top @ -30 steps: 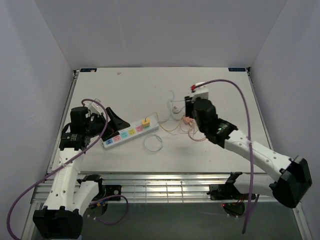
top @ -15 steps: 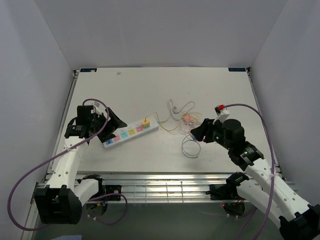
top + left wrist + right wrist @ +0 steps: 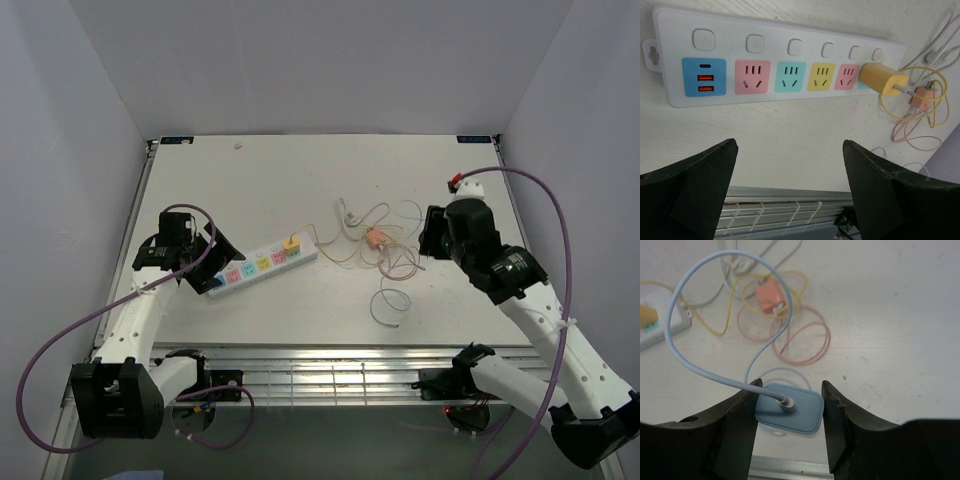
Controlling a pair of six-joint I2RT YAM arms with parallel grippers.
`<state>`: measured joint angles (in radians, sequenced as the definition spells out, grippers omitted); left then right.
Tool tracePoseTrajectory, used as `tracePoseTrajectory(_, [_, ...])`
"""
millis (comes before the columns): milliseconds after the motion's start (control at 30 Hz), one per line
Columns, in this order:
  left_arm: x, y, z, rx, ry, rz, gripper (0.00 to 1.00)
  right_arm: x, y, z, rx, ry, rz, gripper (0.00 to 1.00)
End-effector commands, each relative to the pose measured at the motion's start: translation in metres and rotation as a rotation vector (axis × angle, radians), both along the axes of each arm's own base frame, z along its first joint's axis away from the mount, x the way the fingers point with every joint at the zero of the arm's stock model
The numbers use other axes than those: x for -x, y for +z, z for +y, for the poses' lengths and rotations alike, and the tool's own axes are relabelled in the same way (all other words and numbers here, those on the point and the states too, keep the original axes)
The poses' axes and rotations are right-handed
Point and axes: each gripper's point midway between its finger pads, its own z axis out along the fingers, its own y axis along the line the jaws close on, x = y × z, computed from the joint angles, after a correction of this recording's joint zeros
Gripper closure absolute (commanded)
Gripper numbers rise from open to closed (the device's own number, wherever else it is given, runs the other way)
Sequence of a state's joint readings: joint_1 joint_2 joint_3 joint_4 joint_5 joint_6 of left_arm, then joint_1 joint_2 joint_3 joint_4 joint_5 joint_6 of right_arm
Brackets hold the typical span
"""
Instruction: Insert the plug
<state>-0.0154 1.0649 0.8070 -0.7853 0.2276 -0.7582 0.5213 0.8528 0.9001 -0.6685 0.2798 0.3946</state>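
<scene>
The white power strip (image 3: 262, 264) with coloured sockets lies left of centre, and it fills the top of the left wrist view (image 3: 765, 75). A yellow plug (image 3: 882, 79) sits in its right end socket. My left gripper (image 3: 214, 268) is open and empty, just in front of the strip's left end. My right gripper (image 3: 789, 427) is shut on a blue plug (image 3: 790, 412) and holds it above the table at the right. The plug's light-blue cable (image 3: 690, 360) loops away towards the strip. In the top view the plug is hidden inside my right gripper (image 3: 428, 236).
An orange plug (image 3: 374, 239) with tangled pink and yellow cables (image 3: 800, 345) lies between the strip and my right gripper. A white cable (image 3: 348, 213) lies behind them. A loop of the blue cable (image 3: 388, 300) rests near the front rail (image 3: 330, 370).
My right arm has swung the blue plug to the right. My left gripper has shifted slightly towards the strip's left end, still open.
</scene>
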Motion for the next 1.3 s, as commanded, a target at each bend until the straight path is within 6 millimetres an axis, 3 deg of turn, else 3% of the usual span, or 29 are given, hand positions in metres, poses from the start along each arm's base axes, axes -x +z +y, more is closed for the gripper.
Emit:
tracePoseTrajectory(0, [-0.012, 0.018, 0.000, 0.004, 0.013, -0.056, 0.02, -0.040, 0.105, -0.048, 0.180, -0.199, -0.248, 0.92])
tracePoseTrajectory(33, [-0.016, 0.023, -0.001, 0.010, 0.011, -0.071, 0.02, -0.049, 0.134, -0.072, 0.243, -0.318, -0.307, 0.92])
tracePoseTrajectory(67, [-0.018, 0.025, -0.004, 0.023, -0.002, -0.073, 0.02, -0.054, 0.194, -0.085, 0.230, -0.384, -0.418, 0.92])
tracePoseTrajectory(100, [-0.020, 0.026, -0.005, 0.030, -0.008, -0.076, 0.02, -0.069, 0.211, -0.094, 0.287, -0.438, -0.433, 0.92])
tracePoseTrajectory(133, [-0.023, 0.031, -0.007, 0.034, -0.015, -0.091, 0.02, -0.068, 0.240, -0.129, 0.402, -0.571, -0.474, 0.92])
tracePoseTrajectory(167, [-0.024, 0.031, -0.007, 0.036, -0.016, -0.091, 0.02, -0.075, 0.270, -0.145, 0.435, -0.644, -0.508, 0.92])
tracePoseTrajectory(200, [-0.026, 0.032, -0.008, 0.038, -0.017, -0.092, 0.02, -0.077, 0.281, -0.160, 0.480, -0.689, -0.507, 0.92])
tracePoseTrajectory(233, [-0.026, 0.031, -0.008, 0.039, -0.021, -0.093, 0.02, -0.075, 0.289, -0.190, 0.543, -0.746, -0.487, 0.92])
tracePoseTrajectory(300, [-0.027, 0.029, -0.007, 0.034, -0.021, -0.088, 0.02, -0.076, 0.281, -0.212, 0.584, -0.815, -0.456, 0.92])
tracePoseTrajectory(367, [-0.025, 0.026, -0.007, 0.030, -0.024, -0.078, 0.02, -0.066, 0.264, -0.235, 0.577, -0.889, -0.418, 0.92])
tracePoseTrajectory(400, [-0.025, 0.024, -0.007, 0.029, -0.025, -0.076, 0.02, -0.068, 0.234, -0.236, 0.578, -0.865, -0.358, 0.92])
tracePoseTrajectory(433, [-0.024, 0.023, -0.006, 0.024, -0.025, -0.072, 0.02, -0.072, 0.218, -0.230, 0.534, -0.811, -0.341, 0.92])
tracePoseTrajectory(467, [-0.023, 0.021, -0.005, 0.018, -0.025, -0.067, 0.02, -0.062, 0.210, -0.223, 0.455, -0.810, -0.353, 0.92])
tracePoseTrajectory(500, [-0.021, 0.019, -0.004, 0.012, -0.020, -0.059, 0.02, -0.062, 0.177, -0.212, 0.407, -0.758, -0.294, 0.92])
tracePoseTrajectory(533, [-0.021, 0.017, -0.001, -0.002, -0.007, -0.055, 0.02, -0.061, 0.167, -0.181, 0.233, -0.643, -0.319, 0.92])
tracePoseTrajectory(600, [-0.019, 0.015, 0.001, -0.009, 0.001, -0.047, 0.02, -0.065, 0.139, -0.136, 0.054, -0.445, -0.319, 0.92])
tracePoseTrajectory(633, [-0.017, 0.013, 0.004, -0.026, 0.012, -0.040, 0.02, -0.063, 0.088, -0.093, -0.083, -0.257, -0.224, 0.92])
tracePoseTrajectory(667, [-0.017, 0.013, 0.006, -0.033, 0.021, -0.036, 0.02, -0.063, 0.095, -0.073, -0.178, -0.175, -0.303, 0.92])
tracePoseTrajectory(700, [-0.014, 0.009, 0.008, -0.040, 0.032, -0.021, 0.02, -0.053, 0.054, -0.045, -0.305, -0.087, -0.207, 0.92])
tracePoseTrajectory(767, [-0.013, 0.007, 0.011, -0.056, 0.042, -0.017, 0.02, -0.048, 0.039, -0.030, -0.397, -0.045, -0.200, 0.92])
tracePoseTrajectory(800, [-0.010, 0.004, 0.012, -0.057, 0.046, -0.006, 0.02, -0.051, 0.048, -0.019, -0.451, 0.008, -0.259, 0.92])
tracePoseTrajectory(833, [-0.009, 0.002, 0.014, -0.065, 0.057, -0.003, 0.02, -0.049, 0.028, -0.014, -0.476, 0.016, -0.237, 0.92])
tracePoseTrajectory(867, [-0.008, 0.000, 0.015, -0.072, 0.068, -0.001, 0.02, -0.049, 0.028, -0.009, -0.495, 0.037, -0.252, 0.92])
tracePoseTrajectory(900, [-0.004, -0.006, 0.017, -0.074, 0.095, 0.018, 0.02, -0.050, 0.040, 0.003, -0.528, 0.106, -0.310, 0.92])
tracePoseTrajectory(967, [-0.003, -0.009, 0.026, -0.106, 0.141, 0.012, 0.02, -0.049, 0.032, 0.016, -0.545, 0.151, -0.316, 0.92])
tracePoseTrajectory(1000, [-0.002, -0.010, 0.029, -0.116, 0.163, 0.013, 0.02, -0.047, 0.040, 0.032, -0.549, 0.203, -0.353, 0.92])
tracePoseTrajectory(1067, [-0.003, -0.015, 0.035, -0.133, 0.208, 0.012, 0.02, -0.048, 0.033, 0.049, -0.529, 0.235, -0.354, 0.92])
tracePoseTrajectory(1167, [-0.007, -0.020, 0.042, -0.144, 0.253, 0.013, 0.02, -0.043, 0.036, 0.093, -0.510, 0.311, -0.391, 0.92])
tracePoseTrajectory(1267, [-0.011, -0.024, 0.050, -0.166, 0.300, 0.014, 0.02, -0.043, 0.048, 0.122, -0.497, 0.360, -0.472, 0.92])
